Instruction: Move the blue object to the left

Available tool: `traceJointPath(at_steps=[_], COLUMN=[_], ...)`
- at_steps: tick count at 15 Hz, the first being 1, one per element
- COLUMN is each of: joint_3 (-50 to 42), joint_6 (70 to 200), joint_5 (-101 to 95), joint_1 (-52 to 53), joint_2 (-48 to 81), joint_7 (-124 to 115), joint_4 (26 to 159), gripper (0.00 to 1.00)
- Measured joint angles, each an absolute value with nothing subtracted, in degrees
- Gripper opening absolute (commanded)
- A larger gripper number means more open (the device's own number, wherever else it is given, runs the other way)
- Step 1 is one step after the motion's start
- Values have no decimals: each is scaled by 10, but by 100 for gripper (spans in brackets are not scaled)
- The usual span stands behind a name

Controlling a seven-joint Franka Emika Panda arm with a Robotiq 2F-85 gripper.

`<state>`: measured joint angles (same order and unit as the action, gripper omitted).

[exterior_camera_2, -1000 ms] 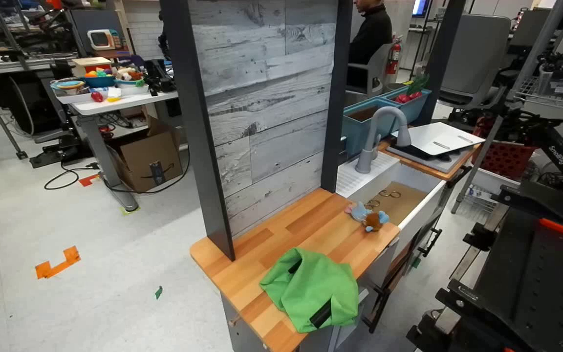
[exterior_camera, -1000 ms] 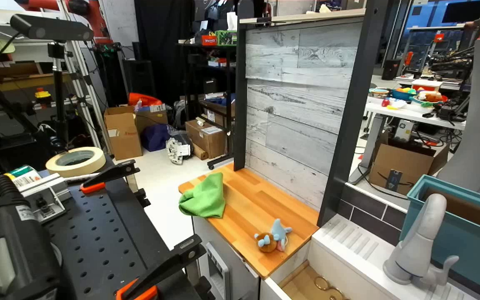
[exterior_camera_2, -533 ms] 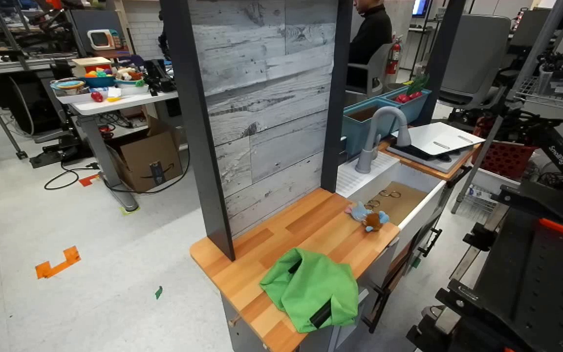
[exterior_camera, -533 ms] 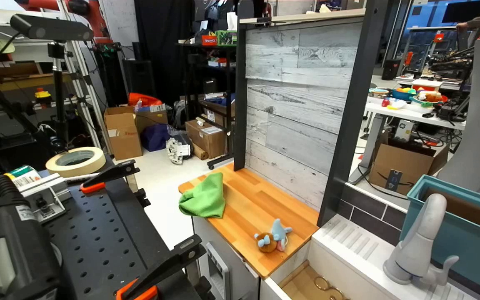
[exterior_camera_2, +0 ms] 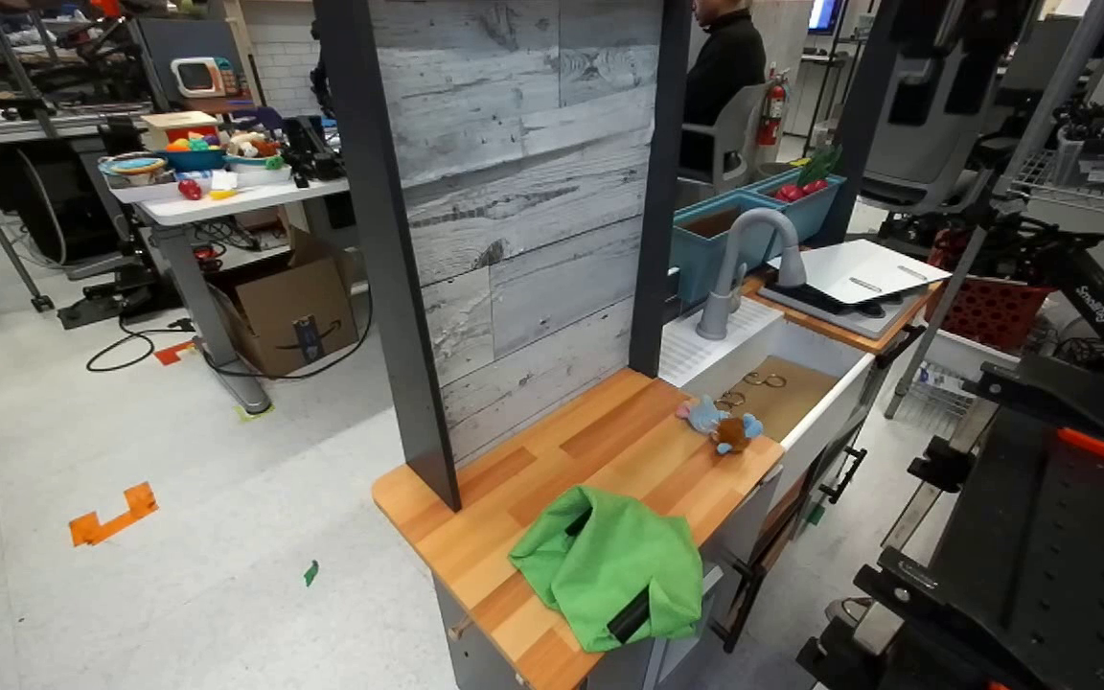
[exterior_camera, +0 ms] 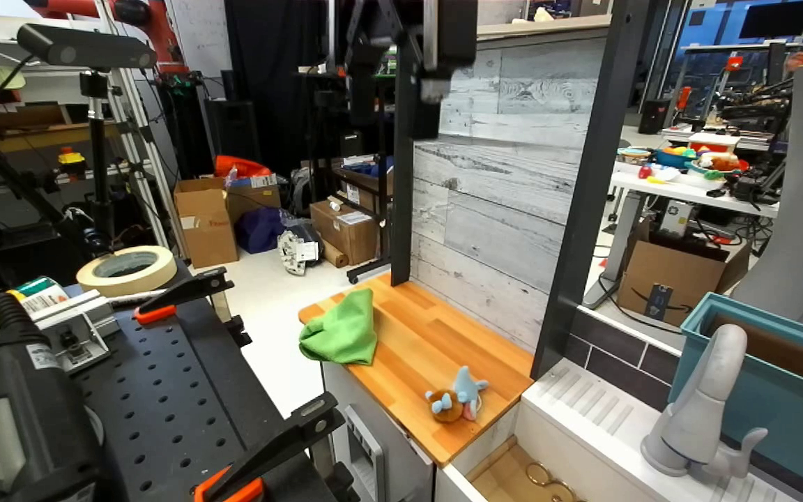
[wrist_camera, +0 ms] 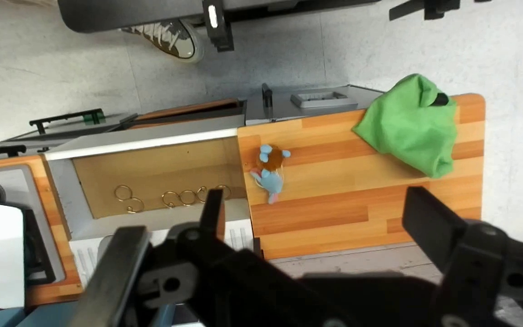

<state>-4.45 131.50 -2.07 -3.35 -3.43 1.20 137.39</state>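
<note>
A small plush toy, light blue with a brown round part, lies on the wooden counter near the sink-side end. Its blue part shows in both exterior views (exterior_camera: 466, 384) (exterior_camera_2: 704, 416) and in the wrist view (wrist_camera: 271, 181). I cannot tell if blue and brown are one toy or two. My gripper (exterior_camera: 396, 115) is high above the counter in an exterior view. In the wrist view the gripper (wrist_camera: 314, 197) is wide open with nothing between its fingers. The toy is beyond the fingertips there, towards the left finger (wrist_camera: 211, 211).
A green cloth (wrist_camera: 413, 127) lies on the wooden counter (exterior_camera: 422, 341) at the end away from the sink (exterior_camera_2: 825, 407). A grey faucet (exterior_camera: 698, 411) stands behind the sink. A wood-patterned back panel (exterior_camera_2: 533, 220) with dark posts rises along the counter's rear edge.
My gripper has come into both exterior views from the top, where it was out of sight before. The toy and the green cloth have not moved.
</note>
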Motion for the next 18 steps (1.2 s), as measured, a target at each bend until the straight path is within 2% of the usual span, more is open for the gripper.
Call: traceJointPath(at_steps=[8,13,18], joint_3=[-29,-24,-25], joint_6=[1531,1573,1573], joint_5=[-21,-21,-21], joint_1=[-24,-20,-20], joint_2=[188,313,311], joint_7=[2,-3,-3], joint_4=[1321,1237,1236], gripper=[100,100,100])
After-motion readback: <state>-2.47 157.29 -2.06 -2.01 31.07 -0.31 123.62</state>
